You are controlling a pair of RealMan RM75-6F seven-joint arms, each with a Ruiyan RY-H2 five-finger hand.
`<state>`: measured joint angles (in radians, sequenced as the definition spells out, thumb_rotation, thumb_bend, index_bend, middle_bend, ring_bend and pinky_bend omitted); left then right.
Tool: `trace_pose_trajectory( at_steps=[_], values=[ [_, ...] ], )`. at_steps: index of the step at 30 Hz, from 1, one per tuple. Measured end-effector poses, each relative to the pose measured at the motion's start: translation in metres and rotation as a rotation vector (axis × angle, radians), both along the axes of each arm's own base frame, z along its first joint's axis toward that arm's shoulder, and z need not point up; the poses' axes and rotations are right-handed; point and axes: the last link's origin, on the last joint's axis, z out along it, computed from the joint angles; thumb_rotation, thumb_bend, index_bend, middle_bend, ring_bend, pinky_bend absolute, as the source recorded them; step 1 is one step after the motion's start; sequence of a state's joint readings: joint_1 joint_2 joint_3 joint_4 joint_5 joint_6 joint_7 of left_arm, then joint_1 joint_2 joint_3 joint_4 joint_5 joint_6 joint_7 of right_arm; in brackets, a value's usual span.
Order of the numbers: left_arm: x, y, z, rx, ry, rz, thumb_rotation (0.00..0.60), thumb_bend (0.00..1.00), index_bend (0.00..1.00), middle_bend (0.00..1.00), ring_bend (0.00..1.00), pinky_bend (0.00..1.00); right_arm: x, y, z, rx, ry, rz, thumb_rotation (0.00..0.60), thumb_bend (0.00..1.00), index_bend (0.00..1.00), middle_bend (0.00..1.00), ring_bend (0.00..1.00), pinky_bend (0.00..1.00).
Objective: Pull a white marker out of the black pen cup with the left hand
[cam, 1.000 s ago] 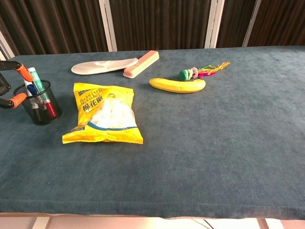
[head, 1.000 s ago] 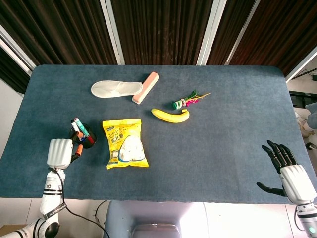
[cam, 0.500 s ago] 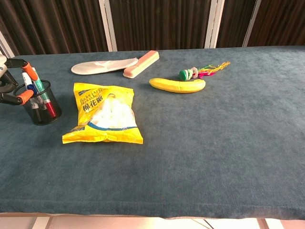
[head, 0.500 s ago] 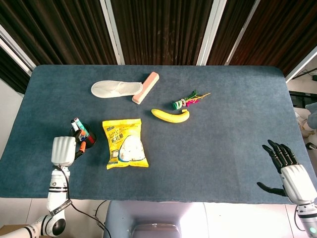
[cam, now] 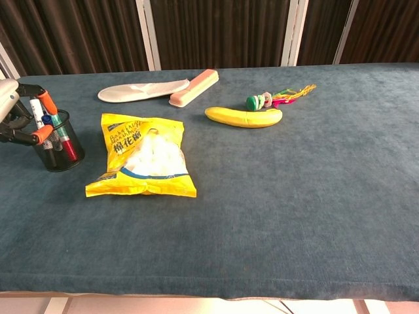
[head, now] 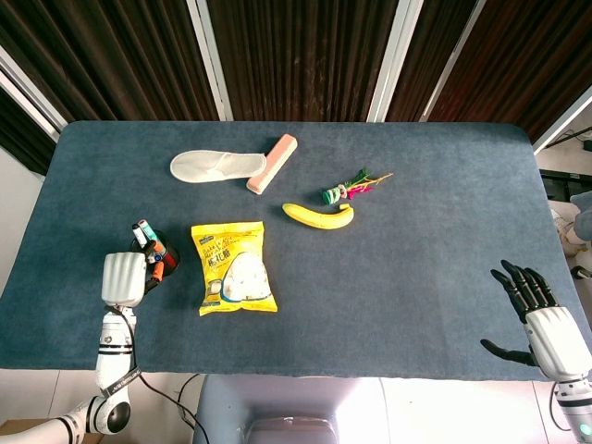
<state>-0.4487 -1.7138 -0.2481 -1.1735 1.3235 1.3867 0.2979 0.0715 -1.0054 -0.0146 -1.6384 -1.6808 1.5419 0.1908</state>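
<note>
The black mesh pen cup [cam: 60,149] stands at the table's left side, also seen as the pen cup [head: 163,261] in the head view. It holds several markers, among them a white marker [cam: 35,110] with a dark end, a green one [cam: 56,123] and a red one [cam: 69,149]. My left hand [head: 123,277] is right beside the cup on its left. Its orange-tipped fingers [cam: 46,102] reach over the rim, spread on either side of the marker tops, with no firm hold visible. My right hand [head: 537,311] hovers open at the table's front right edge.
A yellow snack bag [cam: 144,156] lies just right of the cup. Further back are a white slipper [cam: 141,90], a pink eraser block [cam: 194,87], a banana [cam: 243,116] and a feathered toy [cam: 273,98].
My left hand has moved slightly right, and its fingers are still at the cup's rim by the marker tops. The right hand has not moved.
</note>
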Motion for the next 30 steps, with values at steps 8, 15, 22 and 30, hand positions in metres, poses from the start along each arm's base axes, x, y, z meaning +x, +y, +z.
trace_pose_trajectory(
  at_steps=[8, 15, 22, 30],
  values=[
    [0.0008, 0.0007, 0.0002, 0.012, -0.013, -0.008, 0.6, 0.35, 0.51, 1.0, 1.0, 1.0, 0.0, -0.0001, -0.0002, 0.002, 0.0, 0.0, 0.6, 0.2, 0.08, 0.0, 0.0, 0.07],
    [-0.0005, 0.0009, -0.0006, 0.012, -0.017, -0.004, 0.6, 0.35, 0.55, 1.0, 1.0, 1.0, 0.0001, -0.0003, 0.0002, 0.0, -0.001, 0.0, 0.6, 0.2, 0.08, 0.0, 0.0, 0.07],
    [0.0, 0.0009, 0.0003, 0.017, -0.021, -0.011, 0.6, 0.35, 0.57, 1.0, 1.0, 1.0, 0.0002, -0.0006, 0.0003, -0.001, -0.001, 0.001, 0.6, 0.19, 0.09, 0.0, 0.0, 0.07],
    [0.0013, -0.0015, 0.0068, 0.053, -0.041, -0.045, 0.6, 0.37, 0.65, 1.0, 1.0, 1.0, 0.0001, -0.0008, 0.0005, -0.003, -0.002, 0.0, 0.6, 0.2, 0.09, 0.0, 0.0, 0.07]
  ],
)
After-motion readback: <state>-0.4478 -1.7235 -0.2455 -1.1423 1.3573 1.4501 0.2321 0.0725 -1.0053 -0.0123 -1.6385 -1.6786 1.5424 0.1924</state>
